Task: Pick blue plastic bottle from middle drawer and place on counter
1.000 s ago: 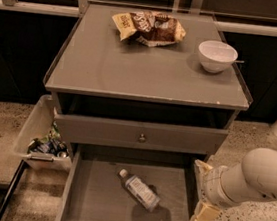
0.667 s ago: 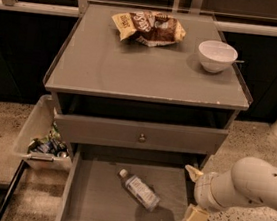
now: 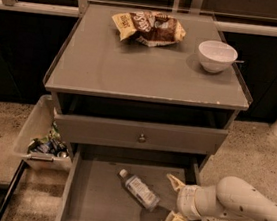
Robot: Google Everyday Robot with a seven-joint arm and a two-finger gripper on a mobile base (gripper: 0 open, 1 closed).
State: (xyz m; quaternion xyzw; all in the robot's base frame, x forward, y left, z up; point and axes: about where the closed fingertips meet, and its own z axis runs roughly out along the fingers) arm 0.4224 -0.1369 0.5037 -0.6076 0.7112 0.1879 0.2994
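Note:
The blue plastic bottle (image 3: pixel 139 189) lies on its side on the floor of the pulled-out middle drawer (image 3: pixel 91 207), white cap pointing up-left. My gripper (image 3: pixel 173 204) hangs over the drawer's right part, just right of the bottle and apart from it. Its two yellowish fingers (image 3: pixel 174 181) are spread wide and hold nothing. The white arm reaches in from the lower right. The grey counter (image 3: pixel 134 66) is the cabinet top above the drawers.
A brown-and-yellow snack bag (image 3: pixel 148 27) lies at the counter's back and a white bowl (image 3: pixel 216 55) at its right. A drawer panel with a round knob (image 3: pixel 141 138) sits above the open drawer. A clear bin (image 3: pixel 39 135) of items stands on the floor at left.
The arm has moved left and over the drawer, bringing the open gripper closer to the bottle. The bottle has not moved.

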